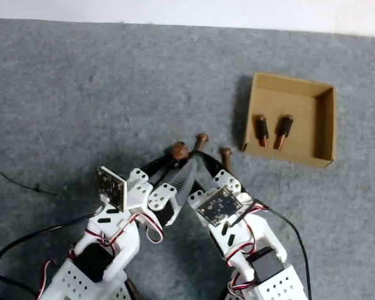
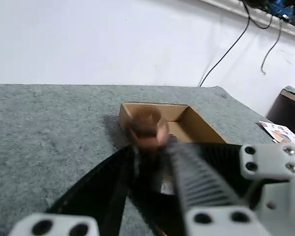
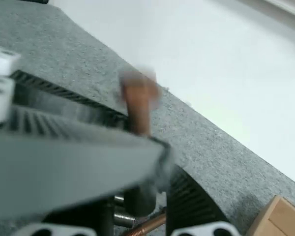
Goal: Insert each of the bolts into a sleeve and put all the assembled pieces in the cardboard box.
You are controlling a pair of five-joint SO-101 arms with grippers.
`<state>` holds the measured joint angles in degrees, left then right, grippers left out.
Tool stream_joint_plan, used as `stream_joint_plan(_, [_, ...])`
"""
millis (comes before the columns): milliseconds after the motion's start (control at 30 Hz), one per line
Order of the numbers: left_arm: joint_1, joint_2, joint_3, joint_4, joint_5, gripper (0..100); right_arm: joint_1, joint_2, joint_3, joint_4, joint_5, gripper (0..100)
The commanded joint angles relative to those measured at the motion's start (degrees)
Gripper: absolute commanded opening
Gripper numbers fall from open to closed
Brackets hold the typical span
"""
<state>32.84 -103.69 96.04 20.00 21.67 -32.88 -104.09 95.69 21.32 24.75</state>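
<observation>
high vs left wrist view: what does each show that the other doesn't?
High only: both arms, two loose bolts on the grey mat, two assembled pieces lying apart in the cardboard box. Left wrist only: white wall with cables behind the table, a printed sheet off to one side. Both: the mat, the box, the copper bolt held in the right gripper.

Legible text, labels, numbers, signs: none.
Printed sheet [image 2: 279, 132], at the table's right side in the left wrist view: coloured print, too small to read.
Circuit boards [image 1: 112, 187] on the arms' wrists, high view: markings too small to read.
</observation>
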Motion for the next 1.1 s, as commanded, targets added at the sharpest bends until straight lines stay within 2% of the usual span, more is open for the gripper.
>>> stream_joint_plan(0, [3.6,-0.6,1.1,2.6,0.1,34,0.9,-1.4,7.3,-0.7,0.2,0.5])
stream_joint_plan(167, [3.9,-0.8,1.0,3.6,-0.1,32,1.0,-1.4,7.3,-0.5,0.2,0.5])
stream_joint_plan(400, [-6.5,-1.0,0.0,1.3,0.4,25,2.9,-1.4,7.3,-0.7,0.2,0.5])
stream_joint_plan(1067, [-7.3,-1.0,-0.7,1.2,0.8,25,2.9,-1.4,7.3,-0.6,0.2,0.5])
